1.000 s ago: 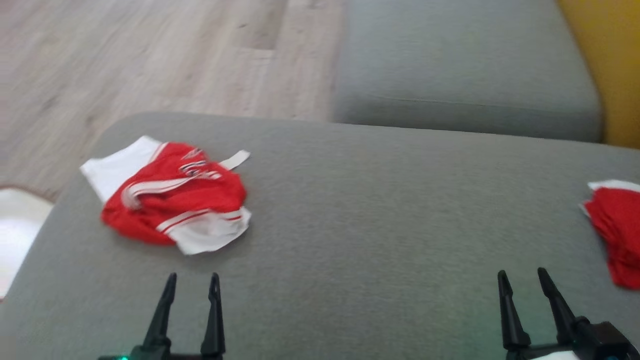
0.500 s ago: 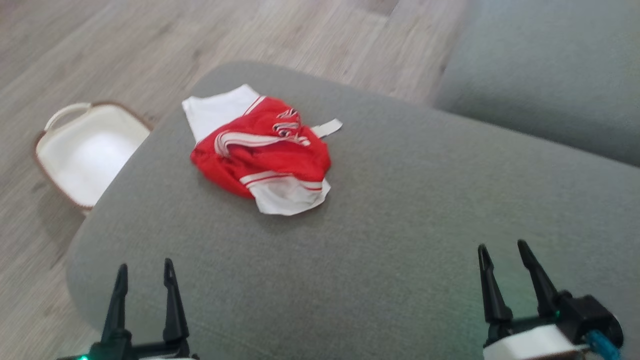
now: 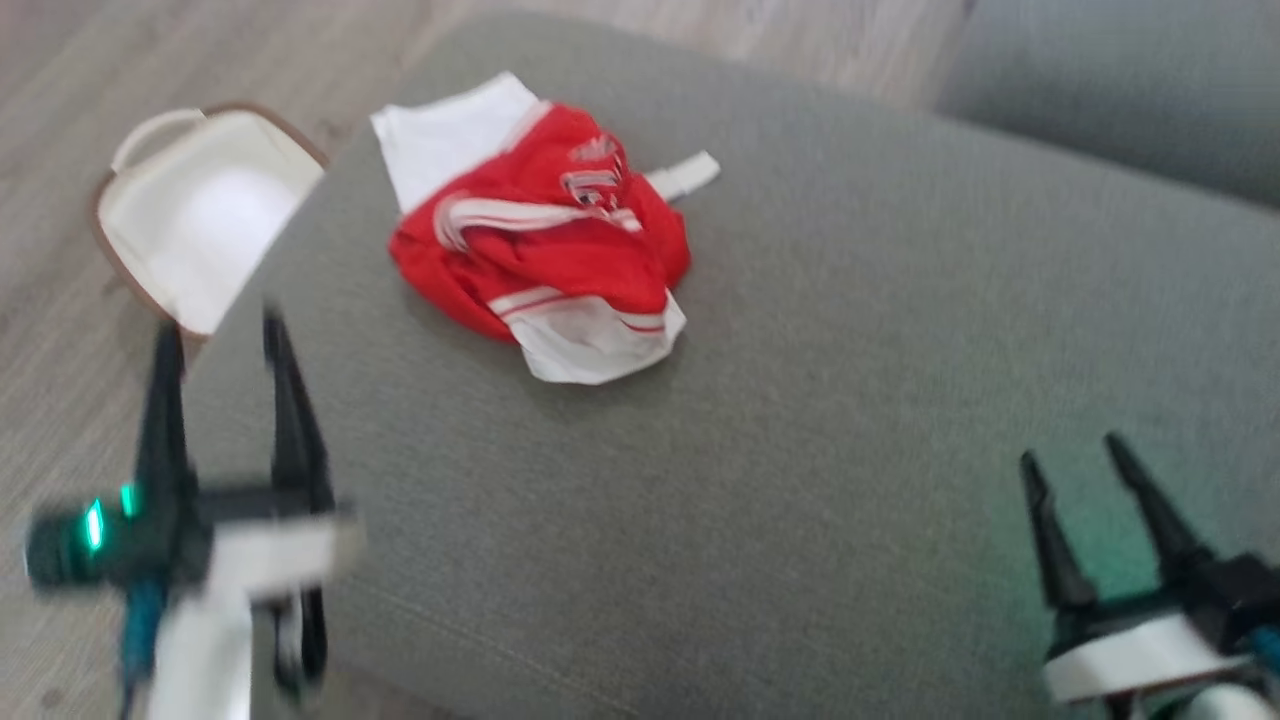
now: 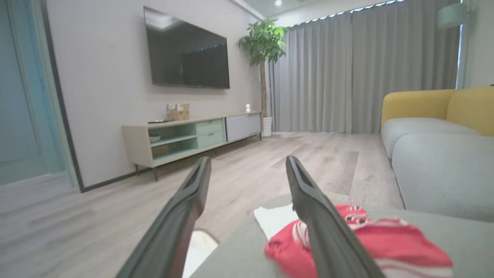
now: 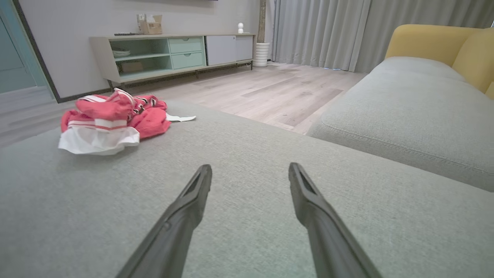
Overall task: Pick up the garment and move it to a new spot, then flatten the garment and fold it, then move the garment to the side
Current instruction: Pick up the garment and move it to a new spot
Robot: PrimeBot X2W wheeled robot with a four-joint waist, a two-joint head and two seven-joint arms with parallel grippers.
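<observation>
1. Head view: the garment (image 3: 540, 240), a crumpled heap of red fabric with white sleeves and striped trim, lies on a grey, finely woven cushion (image 3: 800, 480) with rounded corners. It is ahead and to the right of the left claw (image 3: 222, 328), and well ahead and to the left of the right claw (image 3: 1072, 451).
2. Each claw has two tapered dark fingers (image 5: 185, 208) spread wide with nothing between them. The left claw appears blurred.
3. A white-lined basket (image 3: 150, 200) with a brown rim sits on the wood-grain floor (image 3: 60, 300), just ahead of the left claw.
4. Left wrist view adds a wall-mounted television (image 4: 187, 58), a potted plant (image 4: 262, 38) and pleated grey curtains (image 4: 347, 77), all far beyond the fingers.
5. Right wrist view shows the garment's loose white tag (image 5: 181, 117) lying flat on the cushion, ahead-left of that claw.
</observation>
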